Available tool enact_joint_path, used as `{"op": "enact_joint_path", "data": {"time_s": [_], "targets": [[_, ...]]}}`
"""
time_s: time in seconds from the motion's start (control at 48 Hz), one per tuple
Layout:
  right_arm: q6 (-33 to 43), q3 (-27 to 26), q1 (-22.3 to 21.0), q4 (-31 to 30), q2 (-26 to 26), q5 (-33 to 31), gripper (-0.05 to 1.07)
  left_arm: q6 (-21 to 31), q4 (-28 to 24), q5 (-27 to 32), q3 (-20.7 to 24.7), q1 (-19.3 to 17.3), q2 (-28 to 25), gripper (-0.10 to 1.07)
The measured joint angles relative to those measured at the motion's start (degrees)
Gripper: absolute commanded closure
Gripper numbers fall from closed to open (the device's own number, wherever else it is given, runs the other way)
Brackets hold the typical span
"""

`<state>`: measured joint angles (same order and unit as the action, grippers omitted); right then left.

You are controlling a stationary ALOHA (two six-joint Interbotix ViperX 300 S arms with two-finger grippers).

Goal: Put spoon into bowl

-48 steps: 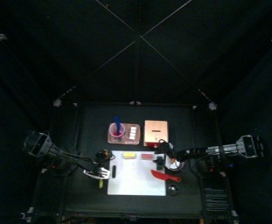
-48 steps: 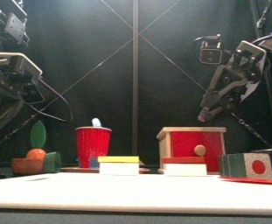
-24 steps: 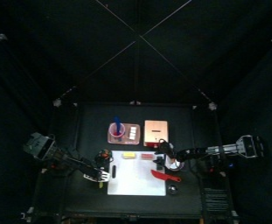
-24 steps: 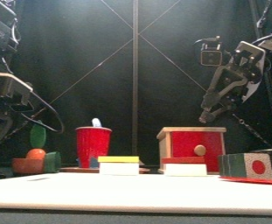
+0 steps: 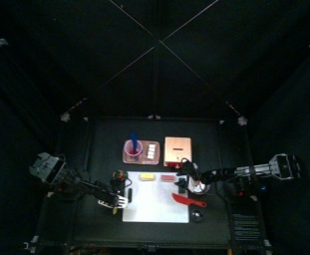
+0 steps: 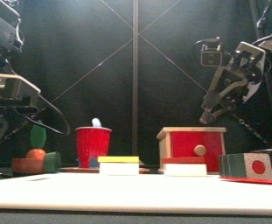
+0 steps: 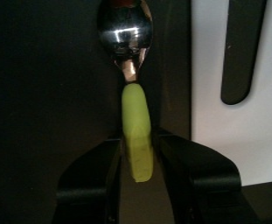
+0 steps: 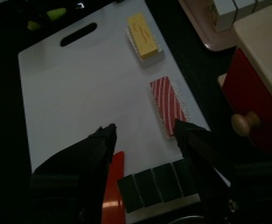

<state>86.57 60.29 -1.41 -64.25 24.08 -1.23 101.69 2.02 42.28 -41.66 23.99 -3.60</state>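
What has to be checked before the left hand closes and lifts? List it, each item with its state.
1. Spoon handle sits between the left hand's jaws: ok.
2. Jaws shut on the handle: not ok, a gap shows on each side.
3. Spoon lies clear of the white board: ok.
4. Room inside the bowl: cannot tell.
5. Right hand is open over the board, away from the spoon: ok.
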Motion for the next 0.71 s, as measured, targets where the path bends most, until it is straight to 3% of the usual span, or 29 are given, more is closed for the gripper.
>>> {"op": "enact_joint_path", "data": {"time_s": [0.271, 0.458, 0.708], "targets": [[0.00, 0.18, 0.09, 0.44, 0.09, 0.00, 0.14, -0.62, -0.44, -1.14, -0.09, 0.53, 2.81, 0.36], [0.00, 0.18, 0.26, 0.44, 0.00, -0.09, 0.14, -1.05, -4.66, -1.41, -0.53, 0.35, 10.99, 0.37], [0.00, 0.09, 0.44, 3.16, 0.09, 0.00, 0.14, -1.32, -13.27, -2.11, -2.72, -2.55, 20.92, 0.37]]}}
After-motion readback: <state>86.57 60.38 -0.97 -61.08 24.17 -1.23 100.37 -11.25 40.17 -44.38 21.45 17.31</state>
